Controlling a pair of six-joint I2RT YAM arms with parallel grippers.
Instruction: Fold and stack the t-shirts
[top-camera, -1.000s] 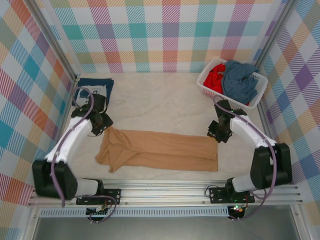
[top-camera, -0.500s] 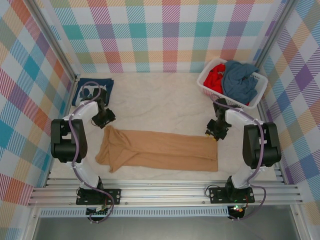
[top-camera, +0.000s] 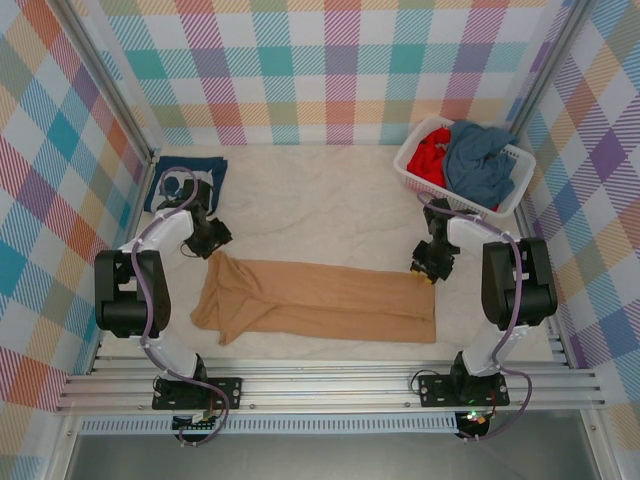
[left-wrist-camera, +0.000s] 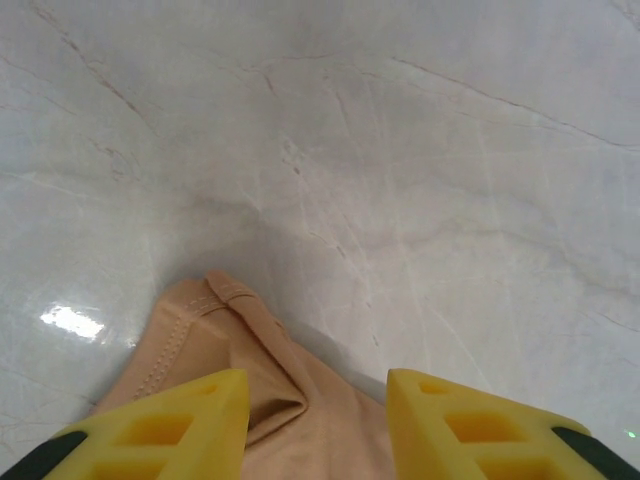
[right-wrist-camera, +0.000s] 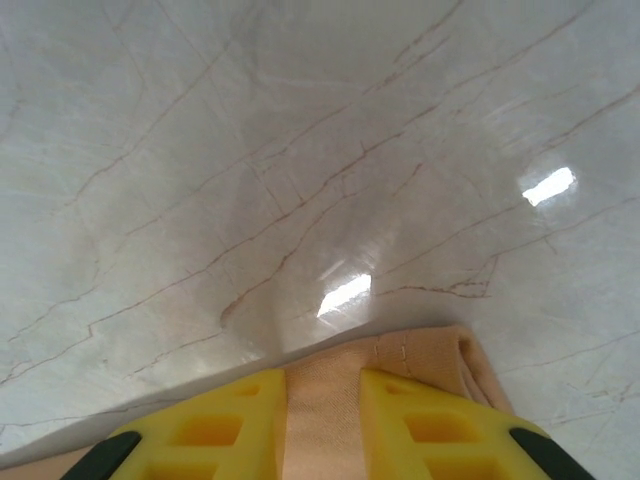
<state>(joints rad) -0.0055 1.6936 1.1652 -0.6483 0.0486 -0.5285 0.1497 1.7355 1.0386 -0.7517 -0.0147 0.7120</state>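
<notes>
Got tan t-shirt (top-camera: 315, 300) flat mid-desk (top-camera: 320, 210), navy t-shirt (top-camera: 200, 170) back-left, basket (top-camera: 408, 165) of tees (top-camera: 480, 160) back-right. Looks like right gripper (top-camera: 426, 274) part open over its right corner. With left gripper (top-camera: 215, 245) straddling the left one, can't tell if clamped. Shirt unmoved, grippers lowered versus a second ago.

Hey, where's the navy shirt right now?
In the top view the navy shirt lies at the far left corner of the table, just beyond the left gripper, which sits at a corner of the tan shirt.

Tan t-shirt (top-camera: 320, 300), navy t-shirt (top-camera: 212, 168), red tee (top-camera: 430, 155), grey-blue tee (top-camera: 482, 160), white basket (top-camera: 408, 148), cream veined table (top-camera: 320, 210)
</notes>
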